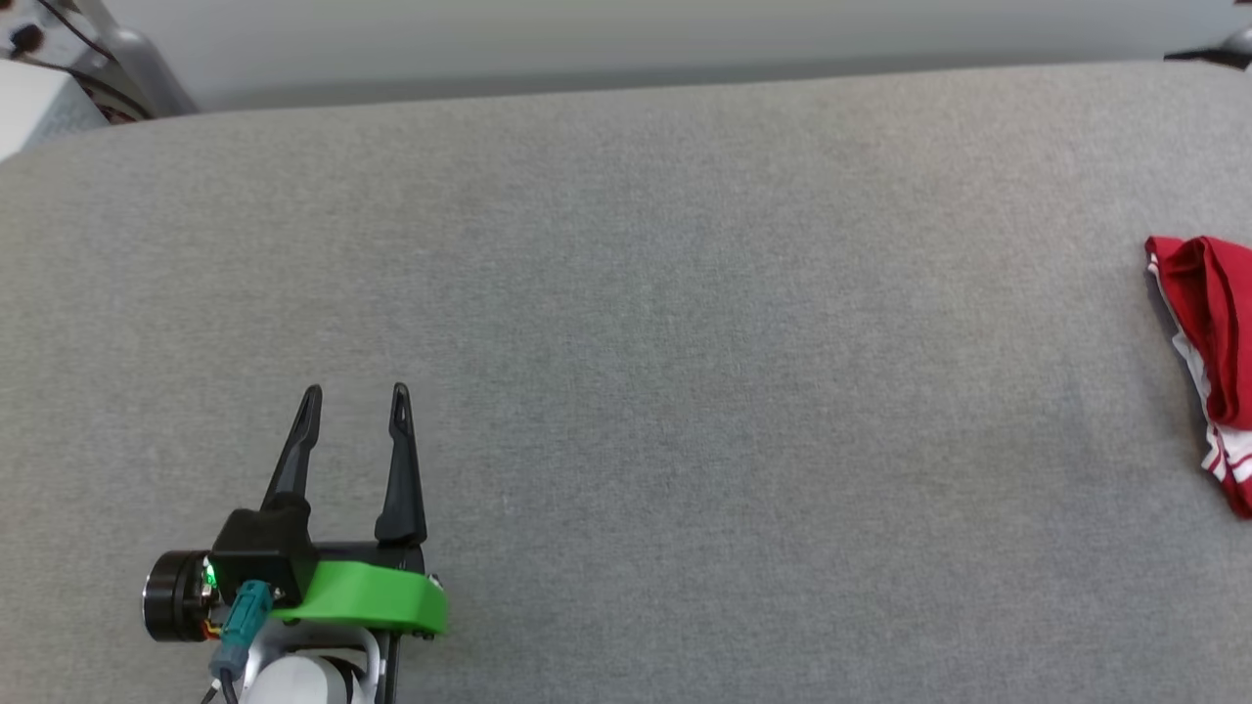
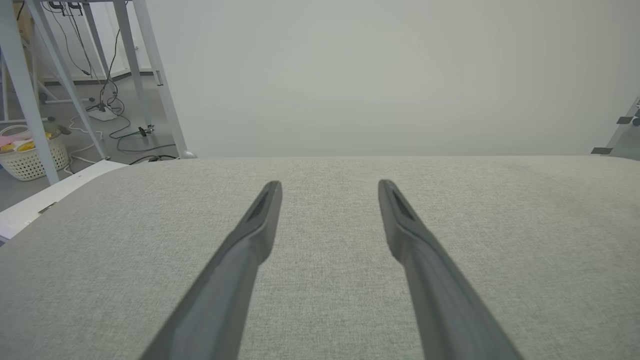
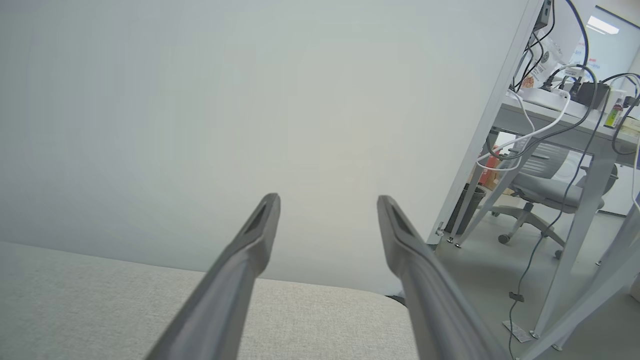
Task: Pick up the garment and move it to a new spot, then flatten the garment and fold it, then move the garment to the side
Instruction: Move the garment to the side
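Observation:
The garment (image 1: 1208,337), red with white striped edging, lies bunched at the far right edge of the head view on the grey table (image 1: 626,342), partly cut off by the frame. My left gripper (image 1: 357,396) is moving above the table at the lower left, far from the garment, its fingers spread with nothing between them. In the left wrist view the same gripper (image 2: 327,187) is open over bare grey cloth. My right gripper (image 3: 327,200) is open and empty in the right wrist view, pointing past the table's far right corner toward a pale wall.
The table's far edge (image 1: 626,83) runs along a pale wall. Left of the table stand white frame legs (image 2: 150,75), floor cables and a white basket (image 2: 27,157). Beyond the right corner are a desk with cables (image 3: 565,115) and a grey office chair (image 3: 540,195).

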### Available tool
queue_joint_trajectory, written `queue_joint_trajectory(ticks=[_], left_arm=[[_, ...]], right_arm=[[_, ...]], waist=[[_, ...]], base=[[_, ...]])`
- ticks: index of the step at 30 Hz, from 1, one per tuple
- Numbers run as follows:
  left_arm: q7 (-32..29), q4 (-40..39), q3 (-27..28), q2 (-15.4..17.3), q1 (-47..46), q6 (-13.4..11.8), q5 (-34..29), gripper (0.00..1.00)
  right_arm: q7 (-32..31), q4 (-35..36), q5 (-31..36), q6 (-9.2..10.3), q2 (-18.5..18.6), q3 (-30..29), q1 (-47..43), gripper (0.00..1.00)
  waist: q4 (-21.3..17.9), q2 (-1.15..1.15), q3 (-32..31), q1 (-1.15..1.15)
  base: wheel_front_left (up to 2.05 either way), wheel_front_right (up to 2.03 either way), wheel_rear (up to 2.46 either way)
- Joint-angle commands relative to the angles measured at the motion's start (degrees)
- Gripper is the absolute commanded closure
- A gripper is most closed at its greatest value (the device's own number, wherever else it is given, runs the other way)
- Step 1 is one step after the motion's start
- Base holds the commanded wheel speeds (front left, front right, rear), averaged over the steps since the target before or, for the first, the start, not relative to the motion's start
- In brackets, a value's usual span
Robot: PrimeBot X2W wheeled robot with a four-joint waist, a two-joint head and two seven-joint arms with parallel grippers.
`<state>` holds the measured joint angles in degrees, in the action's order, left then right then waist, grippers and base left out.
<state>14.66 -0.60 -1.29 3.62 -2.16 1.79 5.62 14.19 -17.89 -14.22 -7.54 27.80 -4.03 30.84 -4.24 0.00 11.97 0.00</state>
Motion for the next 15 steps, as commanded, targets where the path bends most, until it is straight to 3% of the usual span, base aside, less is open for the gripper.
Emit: queue_joint_trajectory(ticks=[1, 9, 15], left_arm=[[0.34, 0.31, 0.19, -0.2, 0.97, -0.3, 0.41, 0.0], [0.34, 1.81, 0.68, -0.36, 2.88, -0.79, 0.94, 0.0], [0.34, 2.9, 0.61, -0.45, 3.86, -0.85, 1.27, 0.0]], right_arm=[[0.51, 2.15, 1.0, 0.05, -2.26, -0.44, -2.29, 0.0], [0.78, 10.6, 3.96, 0.05, -14.15, 2.69, -13.16, 0.0], [0.8, 10.73, 3.66, 0.05, -18.56, 4.45, -19.69, 0.0]], waist=[[2.53, 0.0, -3.56, 0.0], [4.62, 0.0, -6.63, 0.0], [5.46, 0.0, -8.28, 0.0]], base=[[0.0, 0.0, 0.0], [0.0, 0.0, 0.0], [0.0, 0.0, 0.0]])
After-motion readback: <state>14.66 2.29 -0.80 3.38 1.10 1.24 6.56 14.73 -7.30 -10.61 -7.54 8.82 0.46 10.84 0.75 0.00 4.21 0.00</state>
